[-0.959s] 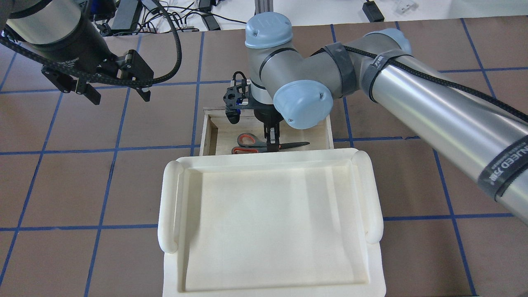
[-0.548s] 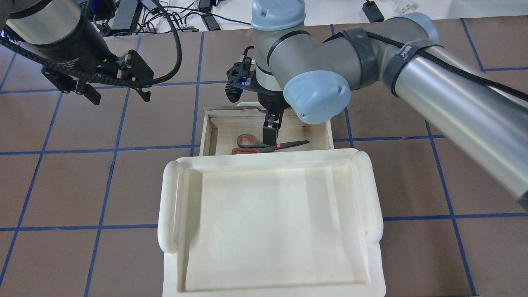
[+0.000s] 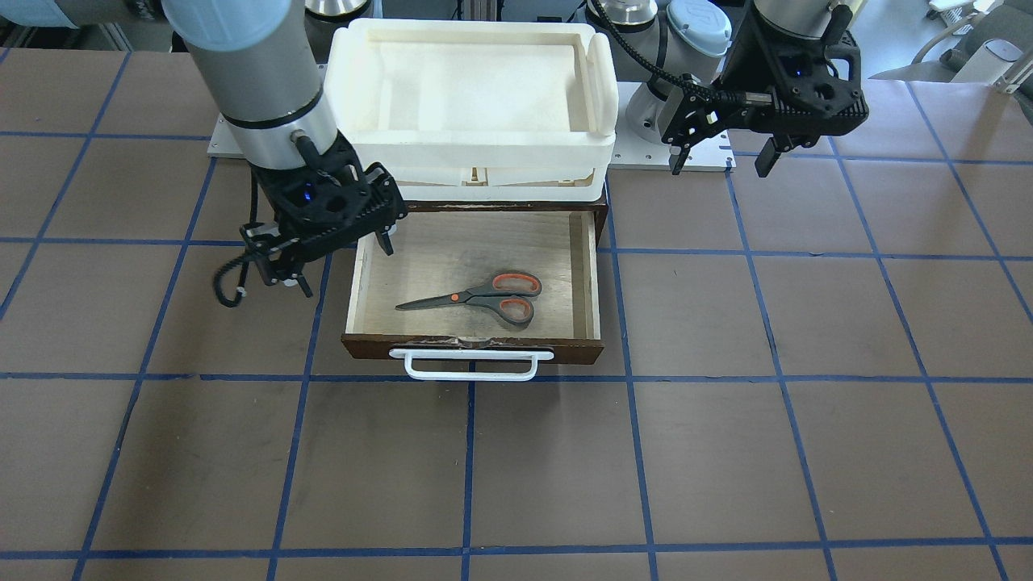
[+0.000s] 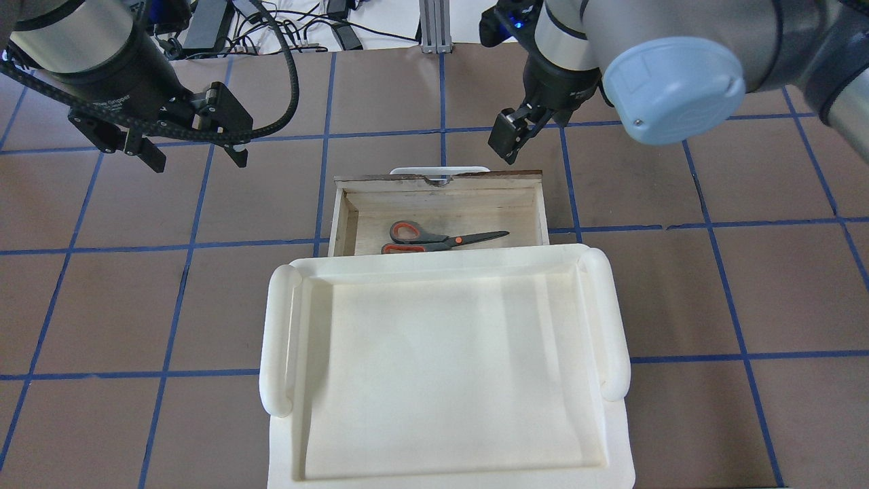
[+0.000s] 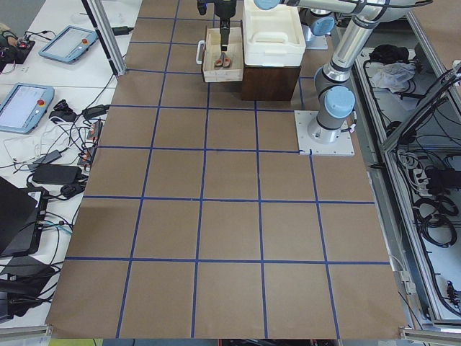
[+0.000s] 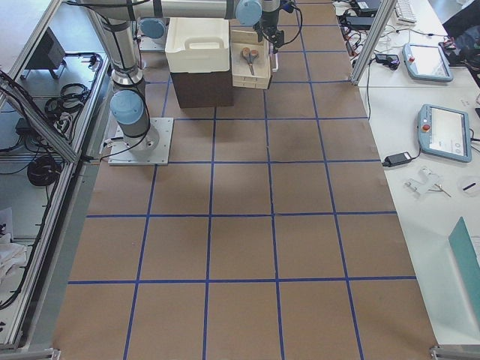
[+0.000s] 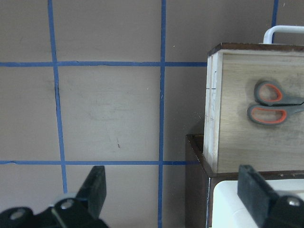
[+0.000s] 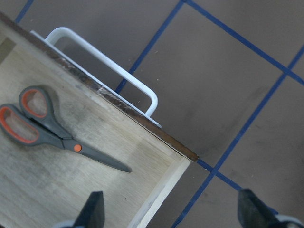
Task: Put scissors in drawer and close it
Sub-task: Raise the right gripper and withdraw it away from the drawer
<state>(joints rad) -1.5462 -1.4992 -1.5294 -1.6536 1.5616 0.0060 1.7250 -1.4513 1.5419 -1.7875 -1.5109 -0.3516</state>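
- Overhead exterior showed my right pincer lifted out of the drawer. Half a second before, it stood just over the scissors. Now it hung released near the drawer's front corner on my right, touching nothing.
- The scissors had not shifted. They lay flat on the plywood floor of the pulled-out drawer, with the blades pointing to my right.
- My left pincer kept its place well off to the left above the desk, with its jaws spread and empty.
- From overhead, the white foam tray cut off part of the nearer orange-lined loop. The white handle only peeked past the drawer's front.
- Both side views showed the pincers too small to judge.
- Exterior front-facing alone showed the whole scissors, the dark brown front and the full handle.
- My right wrist camera framed the drawer's corner with the handle and most of the scissors. My left wrist camera caught only the loops, with the blades cut off at the frame's edge.
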